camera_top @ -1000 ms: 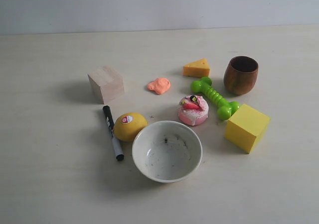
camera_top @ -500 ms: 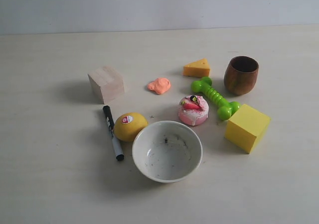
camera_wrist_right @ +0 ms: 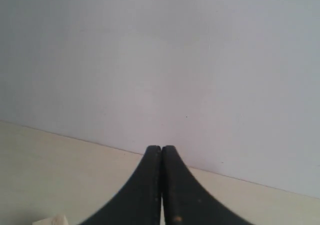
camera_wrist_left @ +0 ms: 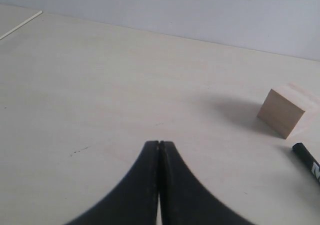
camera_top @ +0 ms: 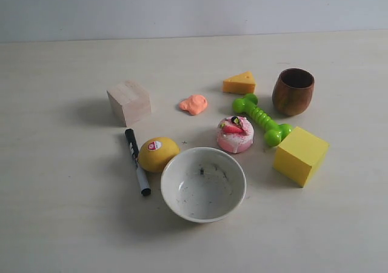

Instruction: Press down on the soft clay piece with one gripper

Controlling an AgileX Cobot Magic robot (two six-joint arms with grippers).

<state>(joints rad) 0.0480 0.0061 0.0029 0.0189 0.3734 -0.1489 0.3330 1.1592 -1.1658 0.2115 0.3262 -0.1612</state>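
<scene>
We find the soft clay piece [camera_top: 193,104] at 3 o'clock from the wooden block [camera_top: 128,102]. The red sticker [camera_top: 154,145] on the lemon [camera_top: 160,156] is unreadable. Only the wrist views show the left claw [camera_wrist_left: 159,150] and right claw [camera_wrist_right: 161,152], both pressed together.

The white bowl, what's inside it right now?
The bowl holds no object that shows, only dark specks and faint smudges on its floor. Its near inner wall is hidden behind the rim.

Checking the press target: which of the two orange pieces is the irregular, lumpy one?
The soft clay piece, the flat salmon blob beside the wooden block; the cheese wedge is a sharp-edged, yellower triangle.
</scene>
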